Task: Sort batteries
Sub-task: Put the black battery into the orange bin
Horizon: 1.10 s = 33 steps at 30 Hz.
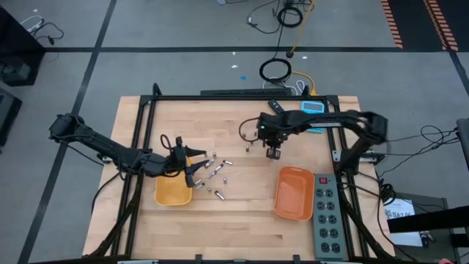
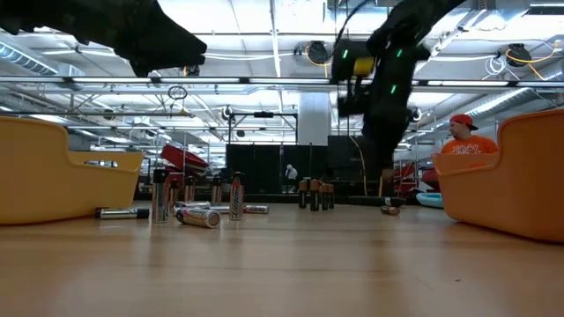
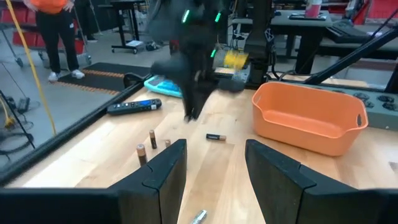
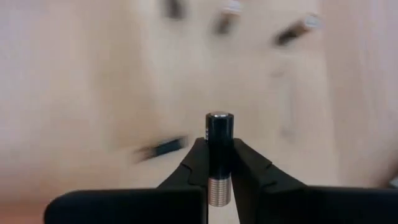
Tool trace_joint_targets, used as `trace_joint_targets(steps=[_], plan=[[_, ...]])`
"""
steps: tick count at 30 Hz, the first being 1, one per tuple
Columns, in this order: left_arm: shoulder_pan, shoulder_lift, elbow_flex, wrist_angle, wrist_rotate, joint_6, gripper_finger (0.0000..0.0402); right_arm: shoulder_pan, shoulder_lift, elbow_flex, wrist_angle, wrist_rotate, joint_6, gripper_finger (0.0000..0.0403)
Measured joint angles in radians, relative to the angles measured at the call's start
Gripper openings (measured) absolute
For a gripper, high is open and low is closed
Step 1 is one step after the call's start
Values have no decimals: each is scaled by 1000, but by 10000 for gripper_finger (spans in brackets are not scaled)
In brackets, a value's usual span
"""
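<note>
Silvery-white batteries (image 1: 213, 174) stand and lie scattered beside the yellow tray (image 1: 172, 191); the low view shows them (image 2: 198, 216) too. A few small dark batteries (image 1: 246, 133) stand farther back, also visible in the left wrist view (image 3: 142, 153). My left gripper (image 1: 192, 167) hovers open at the yellow tray's right edge, next to the silvery group; its fingers (image 3: 163, 174) are spread partway. My right gripper (image 1: 272, 152) is over the table's middle, just beyond the orange tray (image 1: 294, 193), shut on a small dark battery (image 4: 219, 134). My right gripper pinches the dark battery between its two fingers (image 4: 247, 163), which lie along its length from above. Its near half is between the fingers and its dark capped end (image 4: 219, 119) sticks out past the tips. The battery is lifted clear of the table.
A grey power strip (image 1: 326, 216) lies right of the orange tray. The blue calculator (image 1: 313, 107) and a dark remote (image 1: 277, 107) sit at the far edge. One dark battery (image 3: 215, 137) lies alone mid-table. A person in orange (image 2: 458, 141) is behind the table.
</note>
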Motion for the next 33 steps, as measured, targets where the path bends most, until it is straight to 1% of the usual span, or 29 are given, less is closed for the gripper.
trace_joint_targets(steps=[2,6,9,13,16,18,20,22,24,26,29,31,33], plan=[[0,0,0,-16,14,-37,175,41,-72,0,-40,-56,28,21],[0,0,1,-86,26,-119,175,162,-232,0,-80,-124,72,21],[0,0,1,-128,26,-154,175,260,-331,-17,-97,-139,143,21],[0,0,1,-132,26,-88,175,371,-429,-111,-98,-136,299,21],[0,0,1,-121,26,-70,175,447,-473,-231,-58,-135,441,21],[1,0,1,-122,26,-69,175,490,-489,-315,-2,-135,526,29],[1,0,1,-122,26,-70,175,520,-491,-389,55,-129,595,47],[1,0,1,-106,26,-81,175,538,-488,-439,90,-111,638,73],[3,0,2,-90,27,-132,175,544,-486,-453,97,-107,660,106],[14,0,15,-120,48,-189,175,544,-487,-449,92,-104,665,138],[30,0,61,-235,105,-266,175,544,-497,-419,80,-93,643,175],[36,1,111,-351,132,-307,175,544,-508,-388,59,-37,614,187],[40,1,173,-478,142,-328,175,544,-523,-367,45,46,571,191]])
